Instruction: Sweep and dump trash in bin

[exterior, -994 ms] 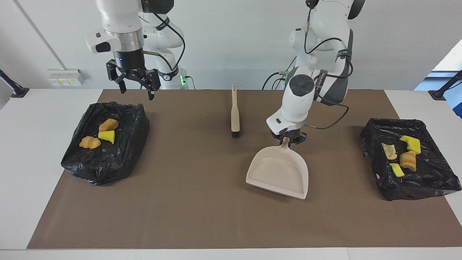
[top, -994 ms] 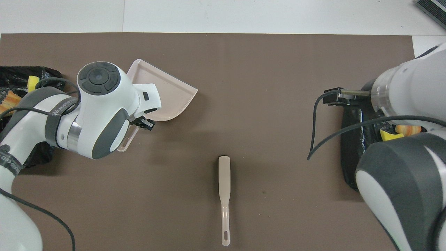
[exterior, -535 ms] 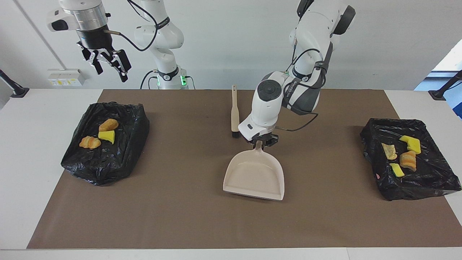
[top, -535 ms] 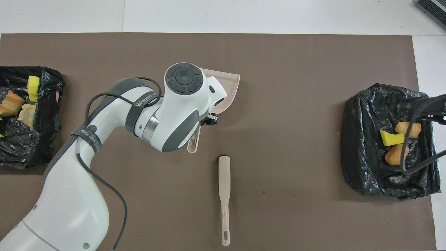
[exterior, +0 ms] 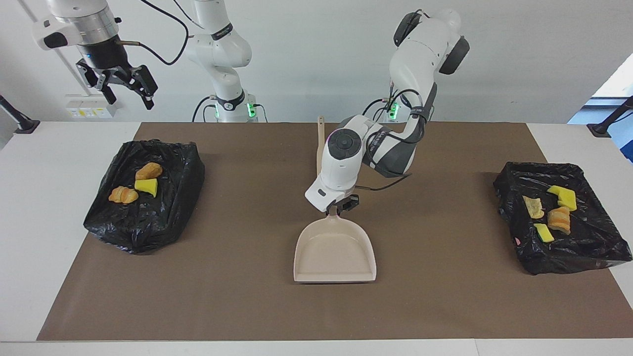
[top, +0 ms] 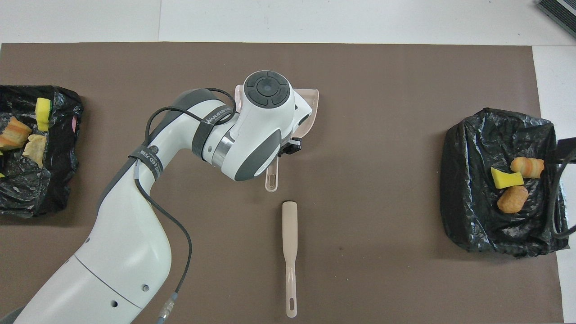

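**Dustpan held at mid-tabletop, trash in both bins**

Tabletop [exterior: 29, 207]: white, covered by a brown mat [exterior: 247, 296] over most of its surface.

Left arm: reaches in over the middle of the mat. Left gripper [exterior: 341, 205] has its jaws closed on the handle of the beige dustpan [exterior: 335, 254]. The pan sits around the centre of the mat, its open mouth toward the edge farthest from the robots; whether its mouth touches the mat I cannot tell.

Right arm: raised high, waiting. Right gripper [exterior: 123, 89] hangs above the corner of the tabletop at the right arm's end, jaws open and empty.

Two black-lined bins: one [exterior: 143, 198] at the right arm's end of the tabletop, the other [exterior: 583, 247] at the left arm's end, each on the edge of the mat.

Beige hand brush [top: 290, 252]: lies flat on the mat, just nearer to the robots than the dustpan, apart from it.

Trash: three chunks [exterior: 134, 184] lie in the bin at the right arm's end, two golden-brown, one yellow. More chunks [exterior: 551, 212], yellow and golden-brown, lie in the other bin.
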Controlling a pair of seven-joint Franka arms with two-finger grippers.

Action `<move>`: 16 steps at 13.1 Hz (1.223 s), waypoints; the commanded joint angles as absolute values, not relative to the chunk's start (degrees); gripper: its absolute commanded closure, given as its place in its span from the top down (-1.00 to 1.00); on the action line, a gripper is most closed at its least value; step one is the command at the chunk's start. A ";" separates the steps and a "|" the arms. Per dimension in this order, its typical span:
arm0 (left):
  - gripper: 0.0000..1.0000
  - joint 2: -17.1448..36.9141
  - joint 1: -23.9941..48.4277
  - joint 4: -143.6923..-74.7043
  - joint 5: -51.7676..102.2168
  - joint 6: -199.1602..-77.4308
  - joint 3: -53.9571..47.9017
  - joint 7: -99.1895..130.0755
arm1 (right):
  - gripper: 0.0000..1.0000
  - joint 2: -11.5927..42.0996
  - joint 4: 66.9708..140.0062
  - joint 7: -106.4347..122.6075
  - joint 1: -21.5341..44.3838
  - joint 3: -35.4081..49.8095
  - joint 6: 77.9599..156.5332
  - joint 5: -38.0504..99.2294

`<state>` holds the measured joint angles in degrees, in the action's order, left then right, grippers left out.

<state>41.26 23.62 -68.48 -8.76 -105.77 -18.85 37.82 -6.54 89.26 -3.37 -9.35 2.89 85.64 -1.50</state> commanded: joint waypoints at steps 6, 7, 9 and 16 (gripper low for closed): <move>-1.00 44.47 25.40 -63.37 -9.23 -105.55 -18.02 41.75 | 1.00 -7.56 90.35 -2.02 -8.09 4.22 85.43 -0.44; -1.00 44.56 25.57 -63.46 -9.23 -105.56 -18.02 41.75 | 1.00 -7.56 90.35 -2.02 -8.09 4.22 85.43 -0.44; -1.00 44.91 25.66 -63.54 -9.23 -105.30 -18.02 41.75 | 1.00 -7.47 90.35 -2.02 -7.91 4.13 85.43 -0.44; 0.29 44.65 25.58 -64.07 -9.67 -105.38 -18.02 41.75 | 1.00 -7.56 90.35 -2.11 3.86 -6.84 85.43 -1.85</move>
<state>43.79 24.54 -66.24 -8.76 -105.94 -18.83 40.85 -6.54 89.53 -3.34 1.32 -3.29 85.64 -1.54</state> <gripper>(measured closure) 0.678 0.000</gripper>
